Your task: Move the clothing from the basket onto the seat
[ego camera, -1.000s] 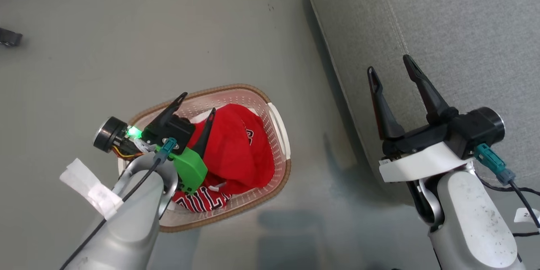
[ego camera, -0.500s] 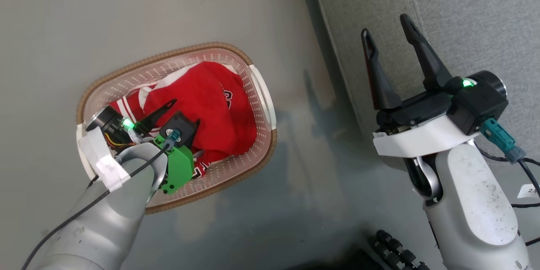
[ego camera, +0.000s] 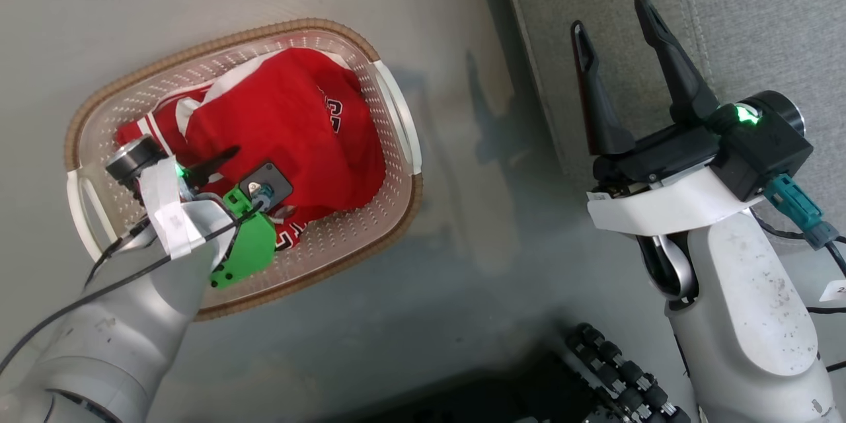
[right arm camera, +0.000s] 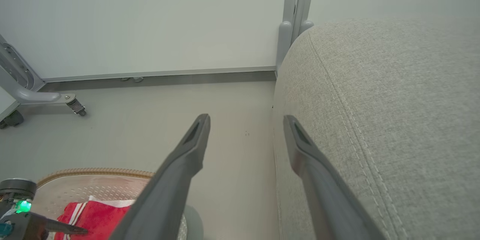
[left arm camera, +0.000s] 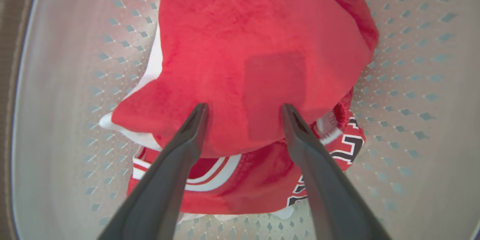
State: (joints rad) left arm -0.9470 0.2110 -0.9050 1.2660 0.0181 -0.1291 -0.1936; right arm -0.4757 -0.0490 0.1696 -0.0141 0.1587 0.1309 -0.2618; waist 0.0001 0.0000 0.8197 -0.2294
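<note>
The plain red piece (left arm camera: 262,45) lies heaped on top of the jersey (left arm camera: 262,183), whose striped trim and lettering poke out at the lower edge of the left wrist view. Both sit inside the basket (ego camera: 218,46), at the upper left of the head view, its long axis running from lower left to upper right.

The left claw (left arm camera: 244,108) is down inside the basket, wide open, holding nothing. Its two tips straddle the near edge of the plain piece and are still above the fabric. The cloth lies straight ahead of the tips, so closing lower down should pinch a fold of the top garment. Whether the jersey would come along, I cannot tell.

The left arm is plainly the nearer one. The right claw (ego camera: 609,13) hangs open and empty at the right of the head view, over the seat (ego camera: 760,0), which stands across a strip of floor (ego camera: 462,244) from the basket.
</note>
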